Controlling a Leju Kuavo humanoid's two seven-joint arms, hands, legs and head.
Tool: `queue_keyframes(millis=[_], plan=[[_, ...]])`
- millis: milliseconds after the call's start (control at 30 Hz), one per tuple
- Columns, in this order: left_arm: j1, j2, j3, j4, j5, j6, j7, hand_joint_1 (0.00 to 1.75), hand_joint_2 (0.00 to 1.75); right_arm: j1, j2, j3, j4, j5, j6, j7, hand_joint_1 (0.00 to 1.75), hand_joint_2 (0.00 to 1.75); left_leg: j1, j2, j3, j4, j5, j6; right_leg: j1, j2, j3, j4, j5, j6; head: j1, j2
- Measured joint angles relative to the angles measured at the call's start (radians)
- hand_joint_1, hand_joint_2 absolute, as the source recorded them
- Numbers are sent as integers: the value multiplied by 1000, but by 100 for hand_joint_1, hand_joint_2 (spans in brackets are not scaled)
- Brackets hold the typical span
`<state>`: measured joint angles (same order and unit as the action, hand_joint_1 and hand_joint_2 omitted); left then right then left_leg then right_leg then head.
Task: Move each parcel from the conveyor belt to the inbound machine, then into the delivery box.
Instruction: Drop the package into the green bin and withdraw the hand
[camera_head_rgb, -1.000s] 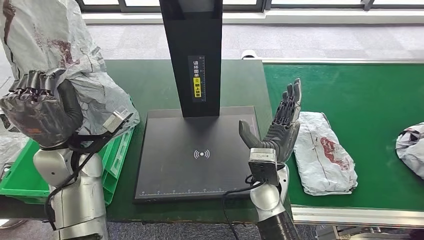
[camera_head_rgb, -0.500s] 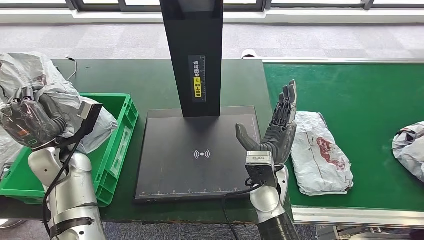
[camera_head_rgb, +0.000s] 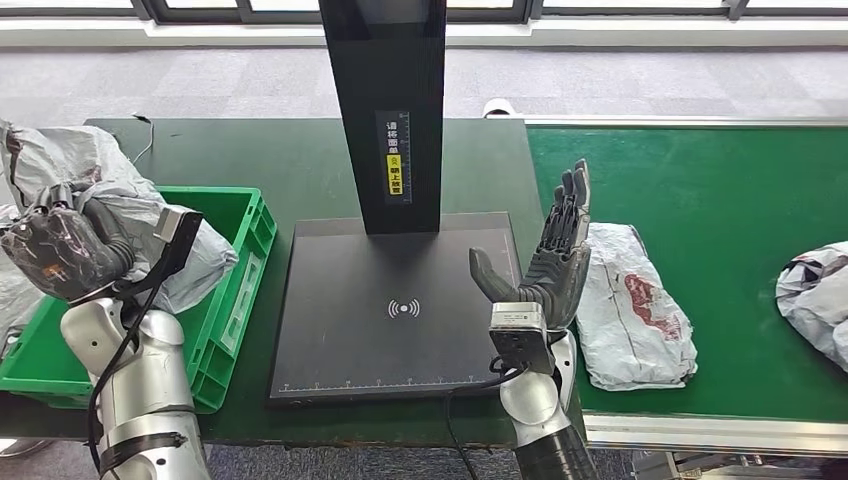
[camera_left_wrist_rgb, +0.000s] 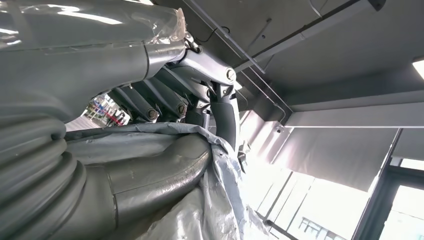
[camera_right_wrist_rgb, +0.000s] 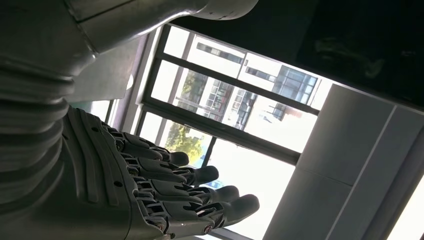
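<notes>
- The left hand (camera_head_rgb: 60, 255) gripped a grey parcel (camera_head_rgb: 120, 200) with its fingers (camera_left_wrist_rgb: 165, 95) clenched around it, above the green delivery box (camera_head_rgb: 235, 275).
- The right hand (camera_head_rgb: 555, 255) stood upright with fingers (camera_right_wrist_rgb: 200, 192) released, between the inbound machine (camera_head_rgb: 390, 310) and a second parcel (camera_head_rgb: 630, 305) lying on the conveyor belt (camera_head_rgb: 720, 190).

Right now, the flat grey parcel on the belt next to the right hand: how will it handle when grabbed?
The parcel is probably floppy: a wrinkled plastic bag lying flat on the belt. It looks light for its size, thin with soft-looking contents. The film may be slippery and bunch under the right hand, which is open beside it.
</notes>
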<state>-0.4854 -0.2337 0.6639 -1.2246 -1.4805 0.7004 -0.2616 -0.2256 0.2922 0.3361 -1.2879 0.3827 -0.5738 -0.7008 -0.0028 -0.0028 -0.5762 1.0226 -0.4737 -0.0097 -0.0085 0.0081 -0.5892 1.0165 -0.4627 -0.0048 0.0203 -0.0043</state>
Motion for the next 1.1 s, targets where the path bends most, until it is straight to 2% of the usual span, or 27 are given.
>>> queue_keyframes(millis=[100, 200, 267, 367, 467, 533, 733, 1100], plan=[[-3, 1, 6, 2, 0, 0, -4, 0, 175, 0, 0, 0, 0, 6, 6, 0, 0, 175, 0, 0, 0, 0, 0, 0, 0, 0, 0, 0, 0, 0, 0, 0], [-3, -1, 12, -20, 3, 0, -25, 0, 175, 0, 0, 0, 0, 13, 15, 0, 0, 175, 0, 0, 0, 0, 0, 0, 0, 0, 0, 0, 0, 0, 0, 0], [-3, -6, 25, -47, 13, 0, -78, 0, 175, 0, 0, 0, 0, 16, 19, 0, 0, 175, 0, 0, 0, 0, 0, 0, 0, 0, 0, 0, 0, 0, 0, 0], [-12, -26, 78, -91, 41, 0, -214, 0, 175, 0, 0, 0, 0, 12, 19, 0, 0, 175, 0, 0, 0, 0, 0, 0, 0, 0, 0, 0, 0, 0, 0, 0], [-37, -54, 169, -127, 77, 0, -362, 0, 175, 3, 0, -11, 0, -18, 17, 1, 0, 175, 0, 0, 0, 0, 0, 0, 0, 0, 0, 0, 0, 0, 0, 0], [-56, -68, 225, -141, 97, 0, -414, 0, 175, 7, 0, -28, 0, -37, 10, 1, 0, 175, 0, 1, 0, 0, 0, 0, 0, 0, 0, 0, 0, 0, 0, 0], [-95, -88, 298, -157, 110, 0, -435, 0, 175, 23, -3, -74, -11, -57, -10, 1, 0, 175, 0, 0, 0, 0, 0, 0, 0, 0, 0, 0, 0, 0, 0, 0], [-113, -102, 310, -191, 167, 0, -436, 0, 175, 34, -3, -116, -16, -49, -22, 1, 0, 175, 0, 1, 0, 0, 0, 0, 0, 0, -1, 0, 0, 0, 0, 0]])
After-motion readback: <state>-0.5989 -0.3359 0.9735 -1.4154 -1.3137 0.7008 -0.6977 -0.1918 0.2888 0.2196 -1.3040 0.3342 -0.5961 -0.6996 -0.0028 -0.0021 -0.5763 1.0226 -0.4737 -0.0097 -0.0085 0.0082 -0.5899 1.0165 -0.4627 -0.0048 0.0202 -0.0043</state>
